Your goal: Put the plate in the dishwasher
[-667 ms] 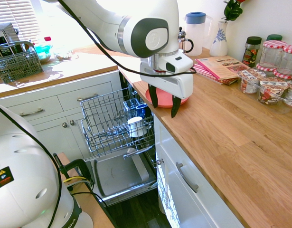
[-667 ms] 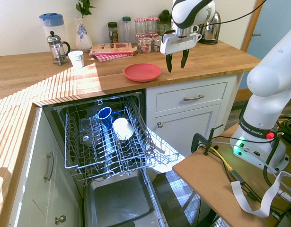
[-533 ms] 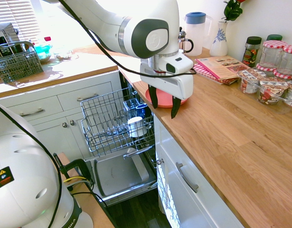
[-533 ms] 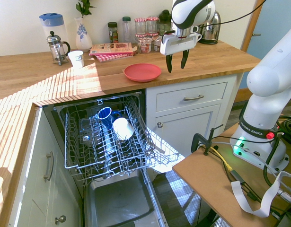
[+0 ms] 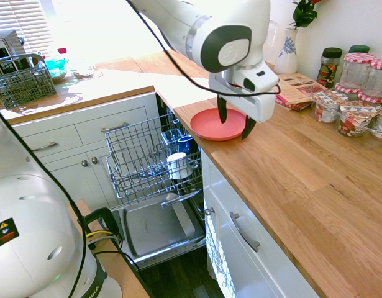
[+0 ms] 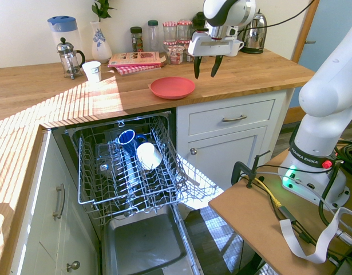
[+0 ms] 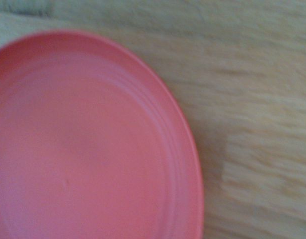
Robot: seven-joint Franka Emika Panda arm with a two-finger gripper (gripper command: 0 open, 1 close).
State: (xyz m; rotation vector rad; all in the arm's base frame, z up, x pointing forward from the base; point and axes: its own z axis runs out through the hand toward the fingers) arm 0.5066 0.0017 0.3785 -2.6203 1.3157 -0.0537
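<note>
The salmon-red plate (image 5: 217, 125) (image 6: 172, 87) lies flat on the wooden countertop (image 5: 284, 180), near its edge and just above the open dishwasher (image 5: 154, 228) (image 6: 142, 243). My gripper (image 5: 234, 120) (image 6: 205, 67) hangs open a little above the counter, beside the plate's rim on the side away from the dishwasher opening, with nothing between its fingers. In the wrist view the plate (image 7: 93, 144) fills the left part, blurred, with bare wood (image 7: 252, 124) beside it. The dishwasher's wire rack (image 5: 147, 155) (image 6: 124, 166) is pulled out and its door is folded down.
A blue mug (image 6: 127, 138) and a white cup (image 6: 148, 155) sit in the rack. Jars (image 5: 355, 99), a book on a checked cloth (image 5: 290, 87), a vase (image 5: 287, 53), a French press (image 6: 67, 58), a white cup (image 6: 92, 71) and a kettle (image 6: 254, 34) line the back. A grey cutlery basket (image 5: 22, 81) stands far left.
The gripper has moved a short way to the plate's far rim, at about the same height. Its fingers stay open. The plate has not moved.
</note>
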